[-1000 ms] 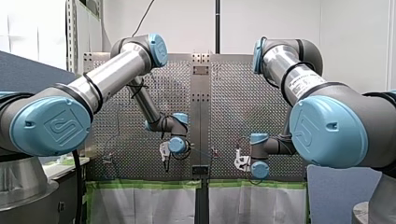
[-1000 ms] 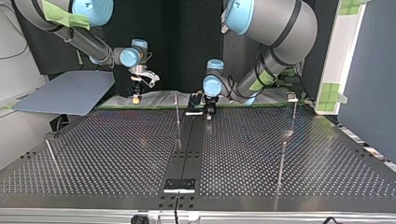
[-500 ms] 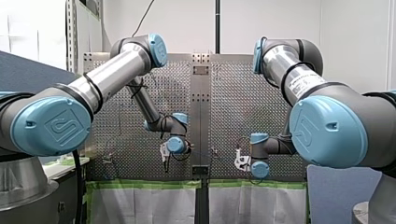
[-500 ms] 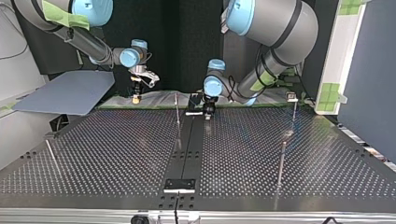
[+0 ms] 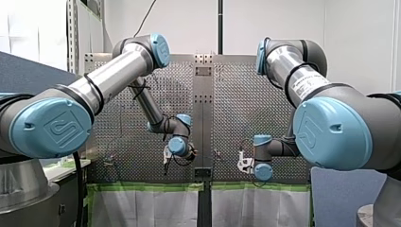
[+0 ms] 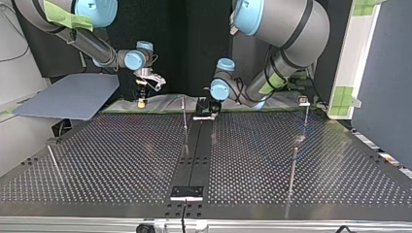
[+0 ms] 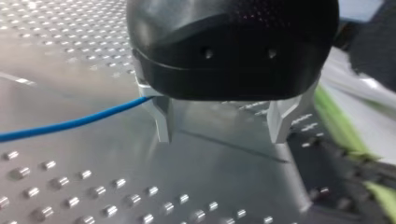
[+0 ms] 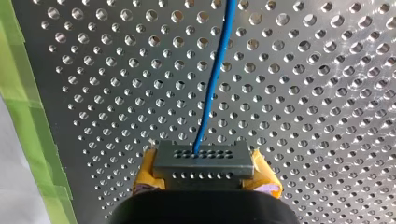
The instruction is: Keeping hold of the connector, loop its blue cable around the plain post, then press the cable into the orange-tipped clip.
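"Two arms at the perforated table (image 6: 121, 160). What moved?"
"My left gripper (image 7: 219, 140), fingers spread, has slid toward the middle strip (image 6: 194, 155). The blue cable (image 7: 70, 123) passes beside one finger."
"And the connector (image 8: 204, 156)?"
"Pinched in my right gripper (image 8: 205, 175). Looping seems unstarted, with a thin post (image 6: 184, 116) close by."

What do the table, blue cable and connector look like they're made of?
Table: bare metal, by its brushed sheen and drilled holes. Blue cable: likely plastic-sheathed, smooth and even-coloured. Connector: dark grey matte block with pinhole rows; plastic or metal, unclear.
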`<state>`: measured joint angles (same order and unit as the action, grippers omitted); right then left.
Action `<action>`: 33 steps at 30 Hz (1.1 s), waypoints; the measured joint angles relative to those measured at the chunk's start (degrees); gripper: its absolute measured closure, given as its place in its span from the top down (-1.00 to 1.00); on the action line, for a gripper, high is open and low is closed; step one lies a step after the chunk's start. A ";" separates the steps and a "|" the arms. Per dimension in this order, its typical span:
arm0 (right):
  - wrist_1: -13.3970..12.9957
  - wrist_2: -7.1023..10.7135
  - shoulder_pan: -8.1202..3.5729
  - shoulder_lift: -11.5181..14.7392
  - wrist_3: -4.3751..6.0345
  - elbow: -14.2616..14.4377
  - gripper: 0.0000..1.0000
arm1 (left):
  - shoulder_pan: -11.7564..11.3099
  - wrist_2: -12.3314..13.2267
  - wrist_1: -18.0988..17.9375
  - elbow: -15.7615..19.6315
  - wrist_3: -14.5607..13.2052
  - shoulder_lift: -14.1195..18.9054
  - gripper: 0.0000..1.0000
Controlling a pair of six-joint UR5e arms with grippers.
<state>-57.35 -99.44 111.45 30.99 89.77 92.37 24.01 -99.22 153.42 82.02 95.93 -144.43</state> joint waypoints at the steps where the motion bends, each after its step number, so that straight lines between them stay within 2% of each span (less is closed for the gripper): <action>1: 0.01 0.01 -0.02 0.00 0.00 0.00 -1.00 | 0.24 -0.01 0.53 0.21 -0.36 0.00 1.00; 6: 0.17 0.03 -0.03 0.00 -0.22 0.01 -1.00 | 1.20 0.45 0.98 1.58 -0.96 0.28 1.00; 10: 0.76 0.03 0.24 -0.06 -0.80 0.06 -1.00 | 2.15 1.81 -0.58 3.43 -1.11 1.22 1.00; 18: 1.76 0.03 0.54 -0.13 -1.28 0.12 -1.00 | 3.53 2.31 -3.79 7.59 -1.58 2.96 1.00; 25: 2.13 0.03 0.78 -0.16 -1.41 0.34 -1.00 | 4.66 1.95 -5.33 11.28 -1.63 6.03 1.00; 33: 2.22 0.13 1.15 -0.32 -1.48 0.42 -1.00 | 6.28 1.97 -5.01 13.35 -1.61 10.43 1.00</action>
<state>-55.13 -99.31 112.60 30.67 88.29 92.79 30.30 -97.25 148.41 95.37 94.32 -134.01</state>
